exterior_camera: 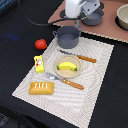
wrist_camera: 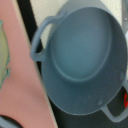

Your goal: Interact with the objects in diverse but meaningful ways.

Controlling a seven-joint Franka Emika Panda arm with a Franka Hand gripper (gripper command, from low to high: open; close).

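Hovering at the far end of the scene, the robot's arm hangs above the two grey-blue pots, its white wrist housing (exterior_camera: 80,7) blocking any sight of the claw in the exterior view, so whether the claw is wide, narrow or holding something cannot be told. The nearer pot (exterior_camera: 67,36) stands at the far edge of the striped cloth mat (exterior_camera: 92,95), with a loop handle on either side. The second pot (exterior_camera: 94,17) sits just behind it on a pinkish-brown board (exterior_camera: 107,31), partly hidden under the arm. A pale bowl (exterior_camera: 122,17) rests on that board at the exterior view's right. The wrist view looks straight down into one grey-blue pot (wrist_camera: 82,55), its inside bare, with a strip of the pinkish board (wrist_camera: 20,75) beside it; no fingers show in that picture. On the mat, a yellow banana (exterior_camera: 69,66) lies in a shallow round dish (exterior_camera: 59,69), between a wooden-handled knife (exterior_camera: 80,56) on its far side and a wooden-handled fork (exterior_camera: 65,81) on its near side. The yellow packet with red print (exterior_camera: 39,63) lies near the mat's edge at the exterior view's left, and the golden-brown bread loaf (exterior_camera: 41,88) lies at the mat's near corner. The red tomato (exterior_camera: 41,44) sits off the mat on the dark surface (exterior_camera: 20,30).
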